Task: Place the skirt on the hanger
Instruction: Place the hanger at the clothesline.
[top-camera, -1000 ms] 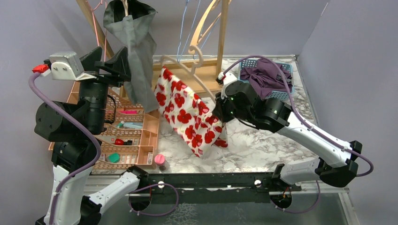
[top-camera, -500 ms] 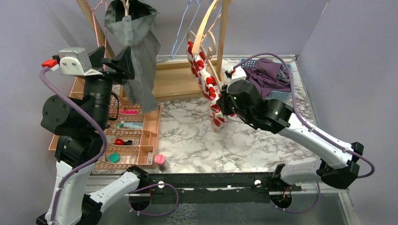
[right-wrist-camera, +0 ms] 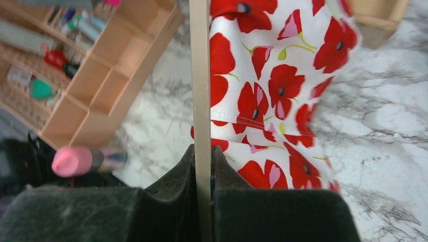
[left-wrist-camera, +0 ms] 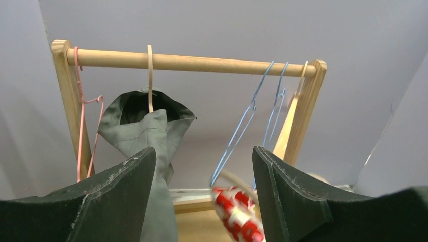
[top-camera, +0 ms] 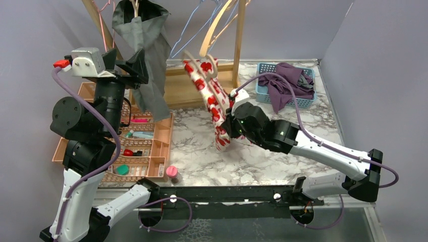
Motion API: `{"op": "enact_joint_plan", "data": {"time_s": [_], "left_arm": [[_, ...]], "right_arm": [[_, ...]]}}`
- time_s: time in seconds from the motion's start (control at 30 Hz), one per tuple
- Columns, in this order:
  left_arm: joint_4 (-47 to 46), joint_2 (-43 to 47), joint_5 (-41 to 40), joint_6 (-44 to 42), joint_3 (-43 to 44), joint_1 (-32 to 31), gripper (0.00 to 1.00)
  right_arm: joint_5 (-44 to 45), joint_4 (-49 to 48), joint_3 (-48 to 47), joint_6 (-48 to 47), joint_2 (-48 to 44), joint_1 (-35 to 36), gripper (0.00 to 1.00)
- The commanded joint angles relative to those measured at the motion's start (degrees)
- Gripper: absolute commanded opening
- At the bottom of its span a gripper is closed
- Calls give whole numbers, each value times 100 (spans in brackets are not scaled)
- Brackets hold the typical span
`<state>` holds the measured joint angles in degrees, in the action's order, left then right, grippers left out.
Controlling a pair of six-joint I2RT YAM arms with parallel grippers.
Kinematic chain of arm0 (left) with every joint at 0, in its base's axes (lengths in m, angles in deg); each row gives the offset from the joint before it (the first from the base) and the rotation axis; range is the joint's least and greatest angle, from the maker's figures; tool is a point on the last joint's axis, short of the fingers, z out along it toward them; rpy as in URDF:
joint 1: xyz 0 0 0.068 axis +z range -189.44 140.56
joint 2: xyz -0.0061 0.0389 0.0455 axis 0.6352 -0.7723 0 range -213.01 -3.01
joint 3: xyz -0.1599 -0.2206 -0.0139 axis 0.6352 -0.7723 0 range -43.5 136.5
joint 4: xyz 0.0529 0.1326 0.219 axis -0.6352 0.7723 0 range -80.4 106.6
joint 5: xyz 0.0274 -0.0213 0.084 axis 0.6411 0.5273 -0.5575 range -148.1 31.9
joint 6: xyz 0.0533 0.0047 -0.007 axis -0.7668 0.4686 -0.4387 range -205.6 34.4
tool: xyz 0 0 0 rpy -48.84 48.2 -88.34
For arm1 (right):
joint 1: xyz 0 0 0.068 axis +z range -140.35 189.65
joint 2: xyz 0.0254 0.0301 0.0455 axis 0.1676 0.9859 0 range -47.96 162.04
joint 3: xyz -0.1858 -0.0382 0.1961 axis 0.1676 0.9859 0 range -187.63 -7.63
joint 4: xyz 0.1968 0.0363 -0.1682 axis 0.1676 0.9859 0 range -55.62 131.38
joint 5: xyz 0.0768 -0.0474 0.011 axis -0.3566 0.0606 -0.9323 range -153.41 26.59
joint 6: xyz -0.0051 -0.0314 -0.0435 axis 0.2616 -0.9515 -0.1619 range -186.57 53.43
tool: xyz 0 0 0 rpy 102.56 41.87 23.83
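The blue basket [top-camera: 262, 80] holds purple clothes [top-camera: 285, 83], my right gripper [right-wrist-camera: 203, 166] clamps the hanger [right-wrist-camera: 200, 75] carrying the red-flowered white skirt [right-wrist-camera: 272, 85], and my left gripper [left-wrist-camera: 204, 151] stands open.

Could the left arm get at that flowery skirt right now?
Probably yes. The left gripper is open, and its wrist view shows the skirt between its fingers with blue hangers hanging close to it. The hanging grey garment sits close on one side, though.
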<state>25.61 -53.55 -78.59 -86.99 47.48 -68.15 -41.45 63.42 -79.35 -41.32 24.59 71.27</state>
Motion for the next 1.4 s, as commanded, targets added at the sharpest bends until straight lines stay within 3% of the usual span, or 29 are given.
{"op": "enact_joint_plan", "data": {"time_s": [0.0,0.27,0.5,0.73,1.37], "left_arm": [[-26,-17,-95,-107,-27,15,73],[-27,-34,-104,-125,-85,20,74],[-20,-38,-95,-134,-53,16,74],[10,26,-111,-140,-38,17,74],[166,255,-187,-158,-83,13,74]], "right_arm": [[-321,-300,271,-314,-222,385,1],[-269,-166,184,-277,-277,491,1],[781,926,-1119,352,545,1055,1],[1635,1937,-2536,1121,1269,1087,1],[2264,1731,-5612,-40,2901,995,1]]}}
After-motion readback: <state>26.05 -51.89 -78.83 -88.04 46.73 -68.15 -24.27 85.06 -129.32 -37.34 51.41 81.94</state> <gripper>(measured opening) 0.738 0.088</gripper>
